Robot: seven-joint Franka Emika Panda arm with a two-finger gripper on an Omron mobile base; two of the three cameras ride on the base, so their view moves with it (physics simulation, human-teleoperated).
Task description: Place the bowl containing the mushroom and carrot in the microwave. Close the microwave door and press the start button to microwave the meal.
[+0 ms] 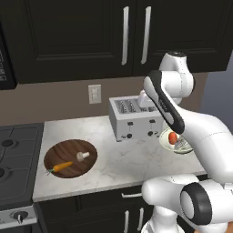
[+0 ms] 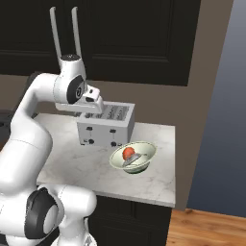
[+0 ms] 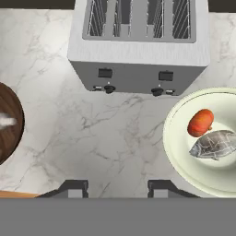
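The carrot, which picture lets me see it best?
The left base view: the carrot lies whole in the wooden bowl, beside the mushroom. The hand view doesn't catch the carrot.

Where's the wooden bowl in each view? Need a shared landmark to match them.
Left base view: the wooden bowl sits lower left on the counter, between stove and toaster, carrot and mushroom inside.
Right base view: not in the picture.
Hand view: only its rim at the left edge, the hand low centre.
Shared landmark: the toaster.
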